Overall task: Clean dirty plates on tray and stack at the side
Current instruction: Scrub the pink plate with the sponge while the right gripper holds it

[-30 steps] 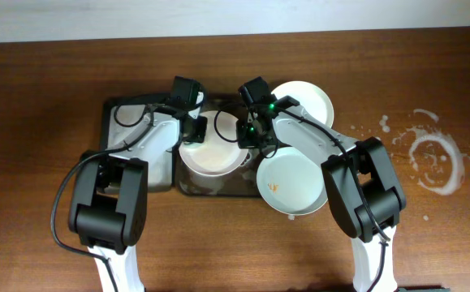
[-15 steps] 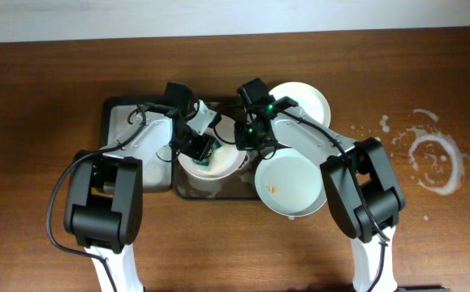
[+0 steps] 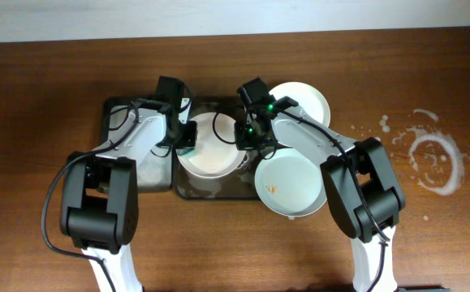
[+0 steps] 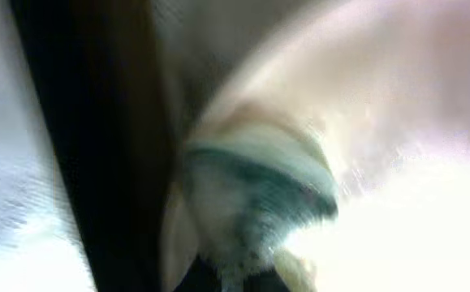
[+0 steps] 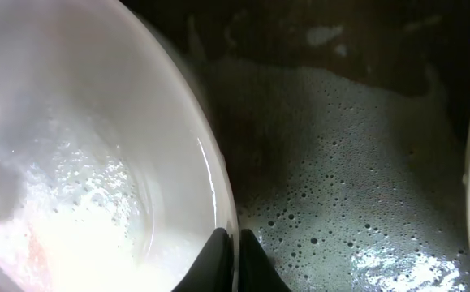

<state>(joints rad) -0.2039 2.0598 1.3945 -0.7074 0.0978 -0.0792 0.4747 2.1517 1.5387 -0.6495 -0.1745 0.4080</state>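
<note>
A soapy white plate (image 3: 212, 150) lies on the dark tray (image 3: 218, 188). My right gripper (image 3: 247, 139) is shut on this plate's right rim; the right wrist view shows the fingertips (image 5: 231, 246) pinching the rim of the plate (image 5: 97, 162) over the foamy tray (image 5: 340, 162). My left gripper (image 3: 187, 138) is shut on a green sponge (image 4: 251, 203) at the plate's left rim; the left wrist view is blurred. A second plate (image 3: 293, 185), with orange specks, lies at the tray's right end. A third plate (image 3: 308, 99) lies behind it.
A narrower dark tray (image 3: 111, 109), covered in white foam, sits to the left of the big tray. A white dried water stain (image 3: 433, 158) marks the brown table at the right. The table's back edge meets a white wall.
My left gripper swung with the sponge out over the middle of the plate, then back to its left rim. The right gripper kept its hold on the rim.
</note>
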